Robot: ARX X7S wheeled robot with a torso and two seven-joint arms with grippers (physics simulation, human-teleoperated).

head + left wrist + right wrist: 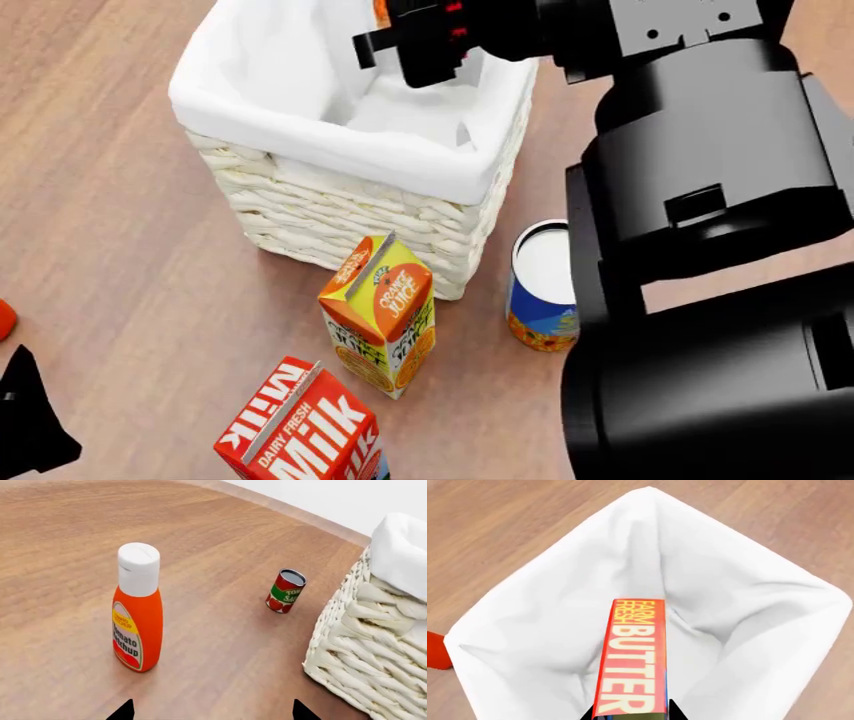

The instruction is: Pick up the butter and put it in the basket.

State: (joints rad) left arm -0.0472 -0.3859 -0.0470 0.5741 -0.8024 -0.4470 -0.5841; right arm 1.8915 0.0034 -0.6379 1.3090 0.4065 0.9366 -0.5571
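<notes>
Butter (630,660) fills the near part of the right wrist view, clamped between the right gripper's (630,715) dark fingertips at its near end, its long axis running straight out from the gripper over the white cloth liner of the basket (747,605). From the head camera the right arm reaches forward across the basket's (334,215) opening, with the gripper (420,45) above the liner. Close to the robot stand a milk carton (300,430), an orange juice carton (380,315) and a blue can (543,290), the last two beside the basket's near wall. Left gripper's (213,712) fingertips sit apart, holding nothing, facing a ketchup bottle (137,610) and a tomato sauce can (287,591) on the wooden table (67,540).
</notes>
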